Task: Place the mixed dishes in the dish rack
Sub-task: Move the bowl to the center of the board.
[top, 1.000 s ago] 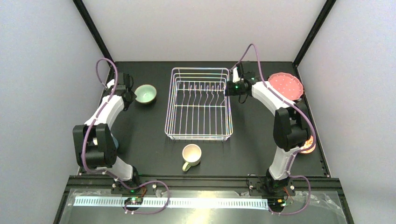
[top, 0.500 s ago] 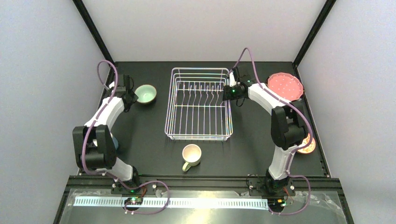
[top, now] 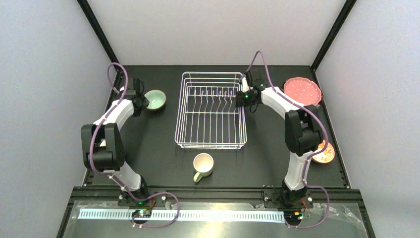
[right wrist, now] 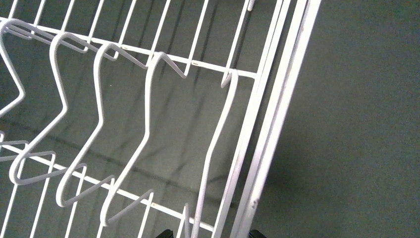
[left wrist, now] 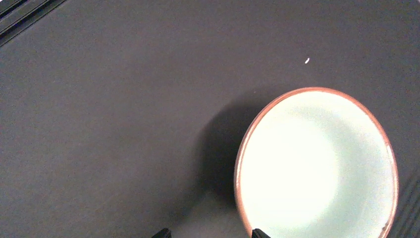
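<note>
The left claw [left wrist: 209, 233] is seen with its two tips apart, and nothing is clamped between them. Only the tips show at the bottom edge of the left wrist view. The near rim of the green bowl [left wrist: 317, 163] lies just inside one tip, while the other tip is well clear of it, over bare desk [left wrist: 99, 124]. The green bowl is set upright on the desk at the far left, to the left of the rack [top: 210, 73] and apart from it.

The right claw [right wrist: 210, 233] is likewise held apart and nothing is gripped. It hangs over the right rim of the rack near the far end, with the rim wires and the last of the zigzag prongs [right wrist: 147, 99] seen directly beyond the tips.

The rack sits in the middle of the desk. A mug [top: 203, 165] lies on the desk just in front of it. A pink plate [top: 302, 90] rests at the far right, and an orange bowl [top: 324, 153] is partly hidden behind the right arm at the right edge.
</note>
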You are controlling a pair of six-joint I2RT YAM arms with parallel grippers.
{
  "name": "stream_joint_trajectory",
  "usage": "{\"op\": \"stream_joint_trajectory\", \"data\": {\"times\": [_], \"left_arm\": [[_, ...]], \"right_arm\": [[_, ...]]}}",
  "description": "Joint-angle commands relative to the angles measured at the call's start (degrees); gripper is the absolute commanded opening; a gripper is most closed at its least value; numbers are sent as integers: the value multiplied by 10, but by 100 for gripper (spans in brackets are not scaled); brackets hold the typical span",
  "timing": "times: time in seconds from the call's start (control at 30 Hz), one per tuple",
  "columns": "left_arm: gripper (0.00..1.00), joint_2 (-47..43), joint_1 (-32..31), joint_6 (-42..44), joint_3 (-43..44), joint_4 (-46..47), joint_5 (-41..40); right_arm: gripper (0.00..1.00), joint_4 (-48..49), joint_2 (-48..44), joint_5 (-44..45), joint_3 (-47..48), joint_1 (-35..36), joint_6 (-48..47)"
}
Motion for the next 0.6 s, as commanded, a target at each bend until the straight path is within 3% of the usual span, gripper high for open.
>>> {"op": "stream_joint_trajectory", "data": {"times": [0.0,0.57], "left_arm": [[94,21,3,3,36,21,15],[91,109,3,-23,56,55,15]], "right_arm": [[87,-16,14,13,27,3,-10],[87,-39,45,22,68,3,-22]]}}
